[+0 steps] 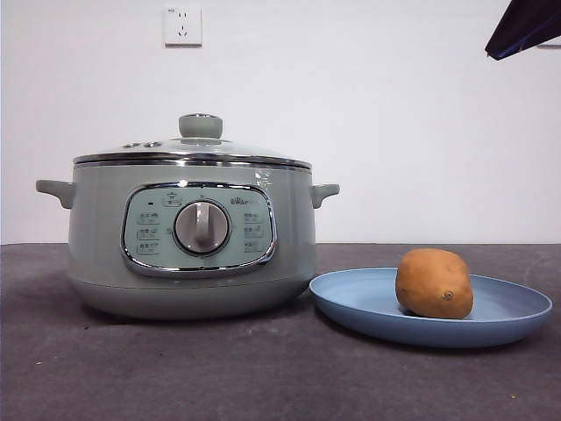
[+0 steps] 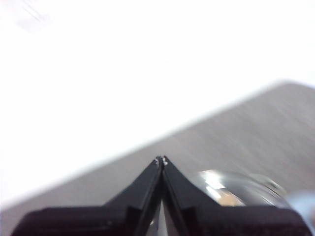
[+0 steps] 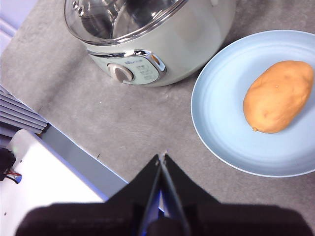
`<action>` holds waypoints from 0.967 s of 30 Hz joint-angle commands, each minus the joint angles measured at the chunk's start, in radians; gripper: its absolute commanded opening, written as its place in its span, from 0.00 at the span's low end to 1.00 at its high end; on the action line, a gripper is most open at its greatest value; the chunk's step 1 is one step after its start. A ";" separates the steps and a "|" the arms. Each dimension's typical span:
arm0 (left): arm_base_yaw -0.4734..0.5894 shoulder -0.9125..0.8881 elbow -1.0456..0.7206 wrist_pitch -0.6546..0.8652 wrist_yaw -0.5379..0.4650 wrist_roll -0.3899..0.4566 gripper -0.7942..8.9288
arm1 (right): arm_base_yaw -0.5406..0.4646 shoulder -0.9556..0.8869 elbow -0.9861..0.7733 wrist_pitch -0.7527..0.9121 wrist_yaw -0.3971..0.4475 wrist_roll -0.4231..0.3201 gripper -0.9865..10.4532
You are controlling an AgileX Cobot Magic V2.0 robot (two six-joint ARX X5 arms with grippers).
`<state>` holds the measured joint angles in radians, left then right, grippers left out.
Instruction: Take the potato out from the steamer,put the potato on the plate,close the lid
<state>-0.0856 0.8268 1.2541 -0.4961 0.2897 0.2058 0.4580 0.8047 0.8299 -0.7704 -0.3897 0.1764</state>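
On the light blue plate (image 1: 513, 309), at the right of the table and just beside the steamer (image 1: 188, 246), the potato (image 1: 434, 282) is found lying on its side, resting toward the plate's middle. In the right wrist view its long axis is seen running obliquely across the plate, one end turned toward the steamer's side. The lid (image 1: 193, 151) is seated on the steamer's chrome rim, its pale green knob upright at the centre; no gap is noted. All three steps are judged done as things lie, so no further grasp appears called for. The right gripper (image 3: 162, 156) is held above the near table edge, well apart from the potato (image 3: 278, 96), which lies ahead and to its right; its jaws are pressed together on nothing. The left gripper (image 2: 161, 159) is likewise closed and empty, raised over the table with the lid's glass dome only partly visible beside it. The right arm is judged the nearer to the plate. A wall socket (image 1: 182, 25) is noted behind.
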 commanded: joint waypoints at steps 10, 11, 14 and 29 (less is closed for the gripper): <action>0.118 -0.436 -0.655 0.360 -0.162 -0.003 0.08 | 0.001 -0.001 -0.006 0.002 0.003 0.006 0.09; 0.118 -0.461 -0.694 0.366 -0.162 -0.003 0.08 | 0.001 -0.001 -0.006 0.002 0.003 0.006 0.09; 0.118 -0.536 -0.810 0.371 -0.161 -0.009 0.08 | 0.001 -0.001 -0.006 0.002 0.003 0.006 0.09; 0.119 -0.794 -1.179 0.367 -0.195 -0.052 0.08 | 0.001 -0.001 -0.006 0.002 0.003 0.006 0.09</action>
<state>0.0303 0.0410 0.0895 -0.1368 0.0982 0.1631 0.4580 0.8051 0.8299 -0.7704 -0.3893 0.1764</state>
